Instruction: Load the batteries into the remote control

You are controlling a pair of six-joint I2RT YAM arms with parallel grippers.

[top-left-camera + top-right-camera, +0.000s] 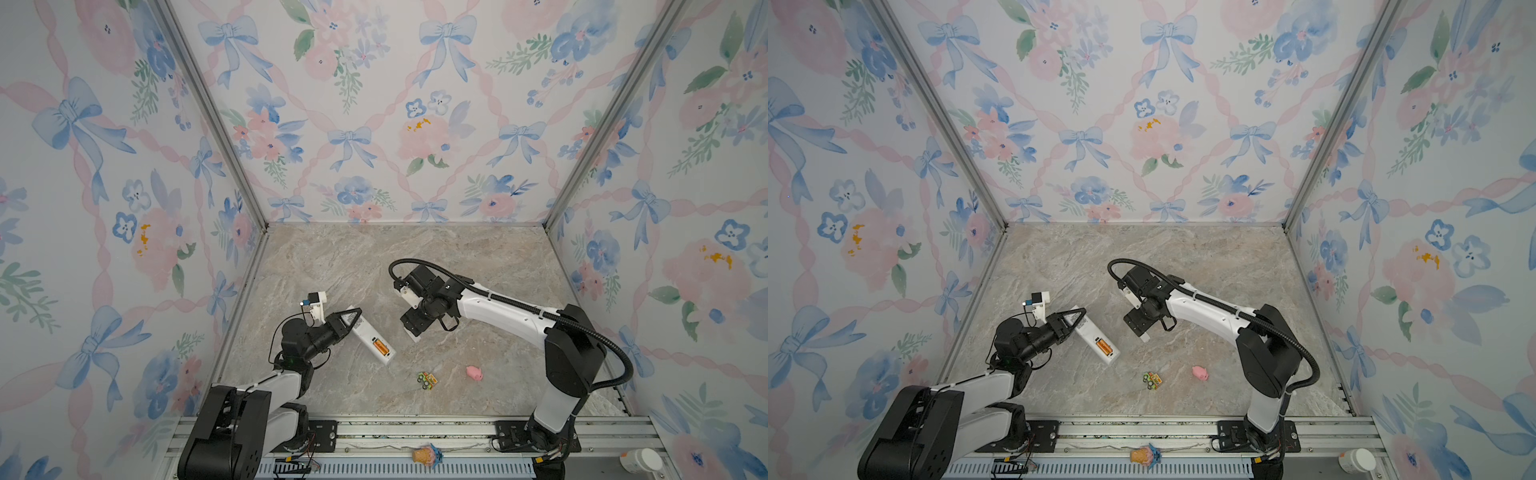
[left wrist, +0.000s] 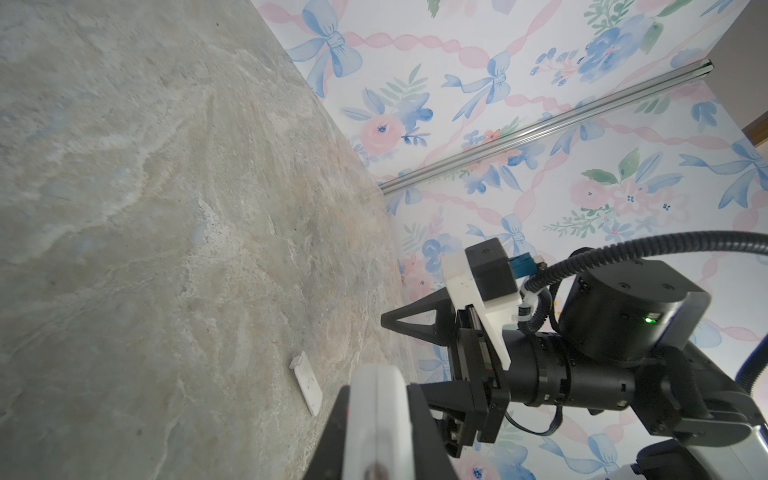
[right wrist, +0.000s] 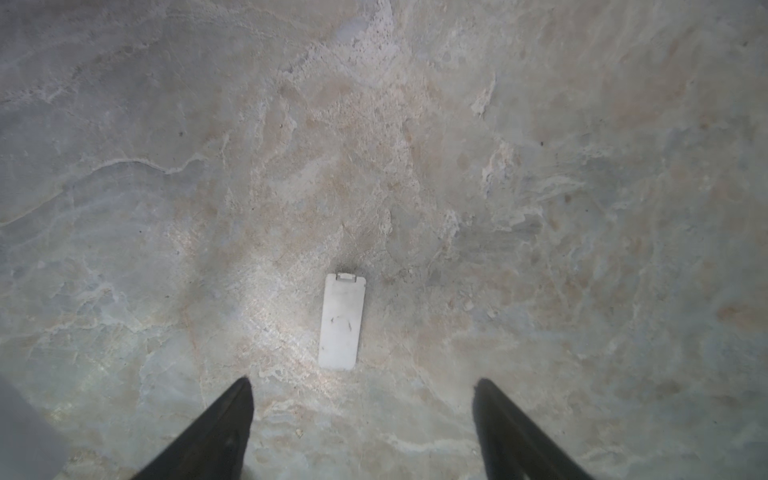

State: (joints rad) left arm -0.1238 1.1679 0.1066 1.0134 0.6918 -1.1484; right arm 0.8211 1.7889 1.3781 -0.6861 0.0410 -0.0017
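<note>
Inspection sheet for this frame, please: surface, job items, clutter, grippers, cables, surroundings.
Surface: marble-patterned table, flat.
Job's things: remote lies diagonally, back up, bay open; batteries sit in the bay; cover lies flat on the table, apart from the remote.
Clutter: toy car and pig on the table, near the front.
Grippers: left gripper shut on the remote's far end; right gripper open above the cover, holding nothing.
Cables: black conduit along the right arm; thin wire loops at the left wrist.
Surroundings: floral walls; front rail carries a small toy and a white jar.
</note>
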